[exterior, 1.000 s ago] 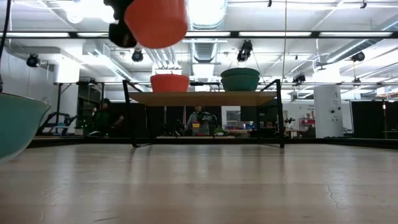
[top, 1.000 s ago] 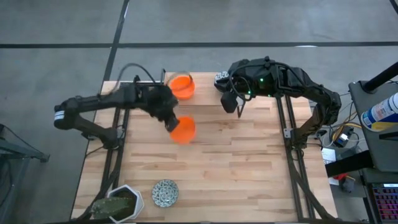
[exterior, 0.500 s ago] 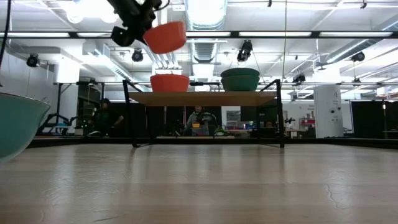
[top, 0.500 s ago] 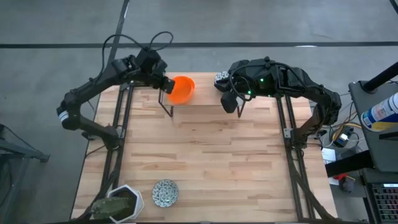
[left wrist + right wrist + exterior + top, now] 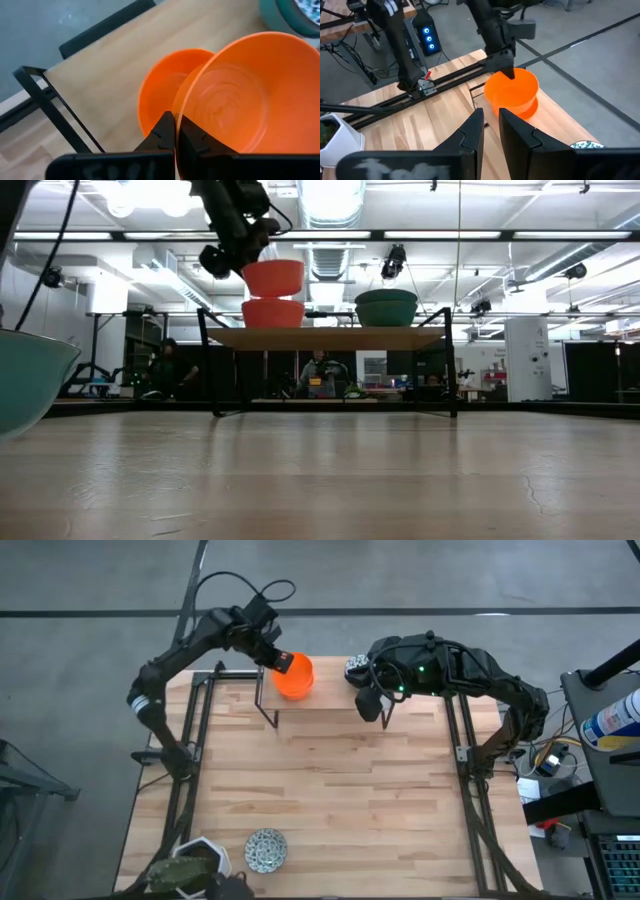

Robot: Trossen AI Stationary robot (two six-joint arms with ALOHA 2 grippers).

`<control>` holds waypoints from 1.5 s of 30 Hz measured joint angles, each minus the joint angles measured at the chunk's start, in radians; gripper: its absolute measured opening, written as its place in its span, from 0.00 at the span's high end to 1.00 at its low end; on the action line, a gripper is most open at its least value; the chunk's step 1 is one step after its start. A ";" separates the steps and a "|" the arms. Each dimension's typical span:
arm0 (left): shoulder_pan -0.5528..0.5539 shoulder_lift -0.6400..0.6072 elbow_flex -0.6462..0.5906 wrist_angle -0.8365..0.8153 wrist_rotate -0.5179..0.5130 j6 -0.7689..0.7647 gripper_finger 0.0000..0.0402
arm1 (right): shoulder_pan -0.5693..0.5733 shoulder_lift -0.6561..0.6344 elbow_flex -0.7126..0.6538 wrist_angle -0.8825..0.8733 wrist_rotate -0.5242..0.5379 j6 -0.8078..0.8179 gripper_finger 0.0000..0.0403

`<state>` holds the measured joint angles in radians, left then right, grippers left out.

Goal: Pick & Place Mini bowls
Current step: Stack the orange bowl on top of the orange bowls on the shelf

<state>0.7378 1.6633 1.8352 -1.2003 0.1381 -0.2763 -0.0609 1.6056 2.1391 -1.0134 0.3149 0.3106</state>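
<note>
- A butcher-block table (image 5: 330, 800) stands on a grey floor; in the low view a lit hall with ceiling ducts and distant seated people is seen beyond it.
- A small raised wooden shelf (image 5: 325, 337) on thin black legs is set at the far edge of the table.
- The left gripper (image 5: 275, 658) is held above the shelf's left end, its fingers closed tight on the rim of an orange mini bowl (image 5: 296, 671), as the left wrist view shows.
- That held bowl hangs just above a second orange mini bowl (image 5: 273, 313) standing on the shelf; whether the two touch cannot be made out.
- In the high view the lower bowl is almost wholly hidden beneath the held one.
- The right gripper (image 5: 383, 710) is parked over the shelf's right end, its fingers narrowly apart and holding nothing.
- A speckled mini bowl (image 5: 355, 664) at the shelf's far right is largely covered by the right arm; in the low view only its green outside (image 5: 386, 308) is seen.
- Another speckled mini bowl (image 5: 266, 849) lies near the table's near-left corner, just beside a white hexagonal plant pot (image 5: 195, 865), which is cut off by the picture's edge.
- A large teal curve (image 5: 30, 380) is cut off at the low view's left edge.
- No writing can be read.
</note>
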 joint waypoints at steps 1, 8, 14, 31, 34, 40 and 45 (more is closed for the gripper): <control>0.004 0.011 0.012 -0.004 -0.001 0.003 1.00 | 0.001 0.000 0.000 0.000 0.000 0.001 0.87; 0.007 0.045 0.053 -0.049 -0.076 0.020 1.00 | 0.003 0.000 0.000 0.000 0.000 0.004 0.87; 0.008 0.059 0.034 -0.052 -0.072 0.036 1.00 | 0.003 0.000 0.000 0.000 0.000 0.004 0.87; 0.000 0.080 0.025 -0.029 -0.072 0.038 0.99 | 0.003 0.000 0.000 0.001 0.001 0.001 0.87; -0.004 0.082 0.023 -0.026 -0.071 0.036 0.98 | 0.003 0.000 0.000 0.001 0.001 0.001 0.87; -0.008 0.082 0.007 -0.009 -0.072 0.035 0.98 | 0.002 0.000 -0.012 0.003 0.002 0.004 0.87; -0.012 0.083 -0.010 -0.017 -0.075 0.057 0.98 | 0.002 0.000 -0.023 0.004 0.002 0.004 0.87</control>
<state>0.7255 1.7462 1.8256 -1.2171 0.0631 -0.2192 -0.0586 1.6058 2.1158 -1.0091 0.3164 0.3148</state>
